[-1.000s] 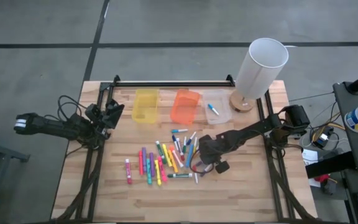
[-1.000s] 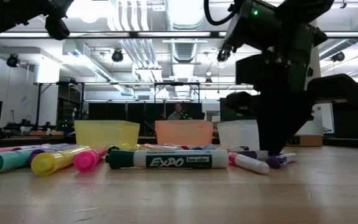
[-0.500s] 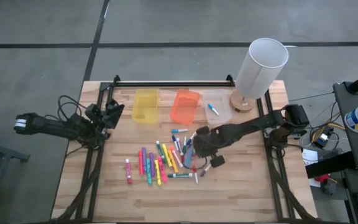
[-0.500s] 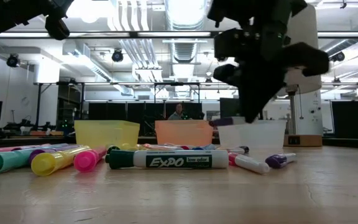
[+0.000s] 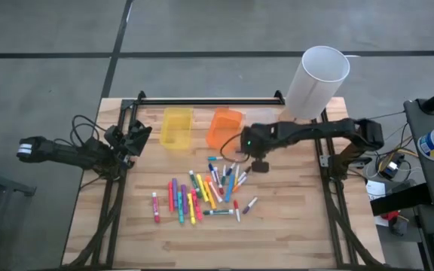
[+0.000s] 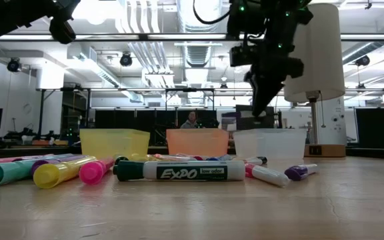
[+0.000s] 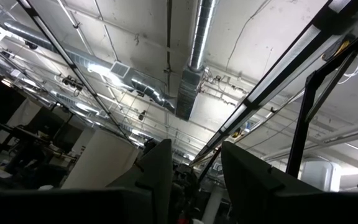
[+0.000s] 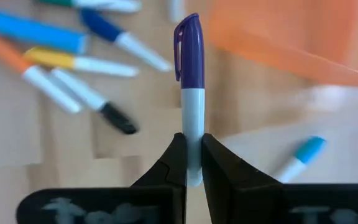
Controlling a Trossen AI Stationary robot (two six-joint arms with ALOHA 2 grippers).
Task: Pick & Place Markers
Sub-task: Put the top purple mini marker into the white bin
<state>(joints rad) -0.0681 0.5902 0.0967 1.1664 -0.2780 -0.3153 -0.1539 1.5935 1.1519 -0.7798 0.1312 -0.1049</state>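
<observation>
Many markers (image 5: 202,192) in several colours lie scattered flat on the middle of the wooden table; in the low view they lie in a row (image 6: 172,171). My right gripper (image 5: 242,148) hangs above the table, just near of the orange bin (image 5: 224,128) and the clear bin (image 5: 266,132), shut on a marker with a purple cap (image 8: 188,50). In the low view it is high above the clear bin (image 6: 257,100). One blue-capped marker (image 8: 297,158) lies in the clear bin. My left gripper (image 5: 138,135) waits open at the table's left edge, pointing up at the ceiling (image 7: 194,180). My right gripper pinches the purple-capped marker between its two fingers by the white barrel's end (image 8: 192,155), opposite the cap. The marker runs on in line with the fingers, its capped end sticking out ahead. It is lifted clear of the table.
A yellow bin (image 5: 176,126) stands left of the orange one along the far side. A tall white cylinder (image 5: 315,83) on a wooden base stands at the far right corner. Bare wood lies at the near edge and right of the pile.
My right gripper has risen from the right side of the marker pile and moved toward the table's far edge, up to the orange and clear bins. The purple-capped marker has come with it, lifted clear of the table.
</observation>
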